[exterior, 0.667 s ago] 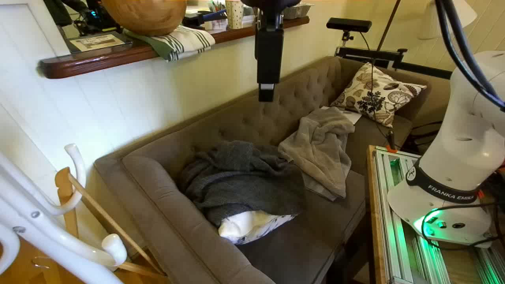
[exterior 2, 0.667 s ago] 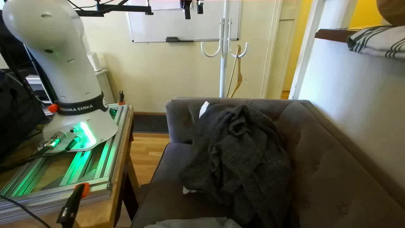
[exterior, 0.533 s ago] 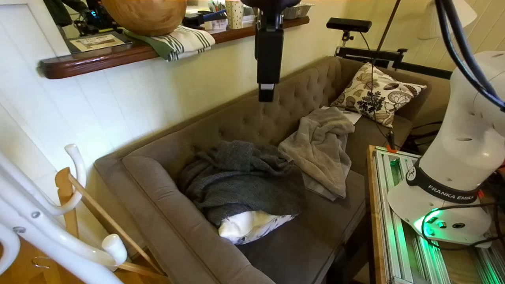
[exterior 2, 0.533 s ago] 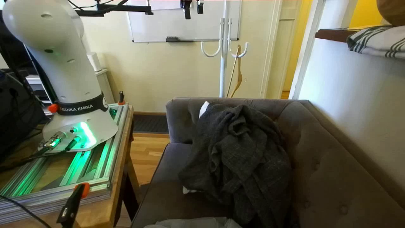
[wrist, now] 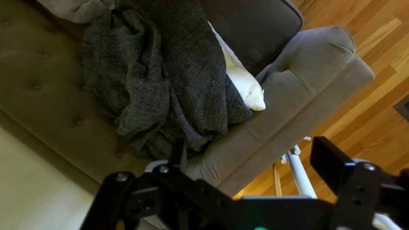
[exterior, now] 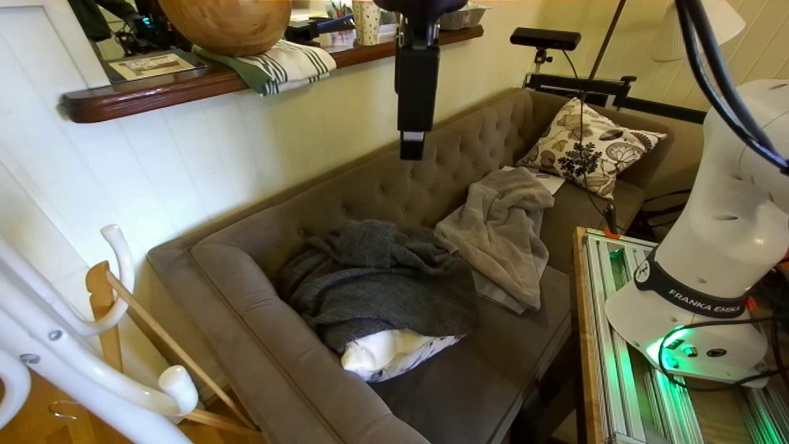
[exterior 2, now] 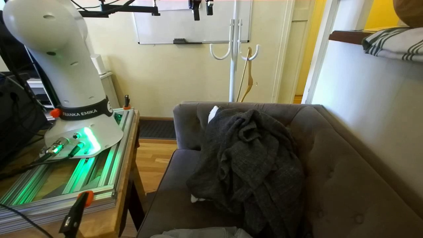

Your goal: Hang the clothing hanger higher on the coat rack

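The light-tan wooden hanger (exterior: 102, 296) hangs on a curved hook of the white coat rack (exterior: 68, 348). In an exterior view, the hanger (exterior 2: 250, 77) is on the right-hand hook of the rack (exterior 2: 233, 71), its lower part hidden behind the sofa. In the wrist view, a strip of the hanger (wrist: 276, 180) shows beside the rack's pole (wrist: 300, 175). My gripper (wrist: 250, 148) is open with nothing between its fingers. In both exterior views, the gripper (exterior: 412, 148) (exterior 2: 203, 15) is high above the sofa, apart from the rack and hanger. The rack's top is out of view.
A grey sofa (exterior: 246, 296) with a dark blanket (exterior: 382, 290) lies below the gripper, its armrest beside the rack. A brown wall shelf (exterior: 154, 92) holds a wooden bowl (exterior: 228, 24) and striped towel (exterior: 296, 65). A whiteboard (exterior 2: 158, 29) is on the wall behind the rack.
My gripper has shifted very slightly toward the coat rack side in an exterior view. It stays open. The hanger and rack have not moved.
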Available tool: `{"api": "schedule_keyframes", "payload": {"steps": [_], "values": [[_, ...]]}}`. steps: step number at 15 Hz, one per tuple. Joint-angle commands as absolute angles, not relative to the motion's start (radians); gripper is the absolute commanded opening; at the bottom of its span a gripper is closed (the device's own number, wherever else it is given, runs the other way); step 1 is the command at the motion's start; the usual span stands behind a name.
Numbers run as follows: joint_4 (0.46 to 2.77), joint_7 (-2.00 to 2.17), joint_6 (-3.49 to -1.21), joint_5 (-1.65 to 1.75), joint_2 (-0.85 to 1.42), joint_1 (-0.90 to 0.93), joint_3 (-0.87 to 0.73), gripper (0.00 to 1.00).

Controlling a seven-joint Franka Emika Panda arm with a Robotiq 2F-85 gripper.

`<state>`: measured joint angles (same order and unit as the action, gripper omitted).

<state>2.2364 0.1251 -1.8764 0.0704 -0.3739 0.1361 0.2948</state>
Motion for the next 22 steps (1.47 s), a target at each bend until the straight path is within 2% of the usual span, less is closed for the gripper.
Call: {"api": "schedule_keyframes", "payload": {"steps": [1,10,13,17,22], "values": [[2.268,0.131,-2.071,0.03,-0.309,0.155,0.252,1.0],[2.295,-0.068,-2.735,-0.149,-0.057,0.199,0.188,1.0],[2.265,-0.274,-2.799,-0.33,0.034,0.237,0.199,1.0],[2.218,-0.546,-2.771,-0.567,0.116,0.233,0.251,1.0],[2.238,-0.473,-2.781,-0.497,0.119,0.205,0.269,1.0]]}}
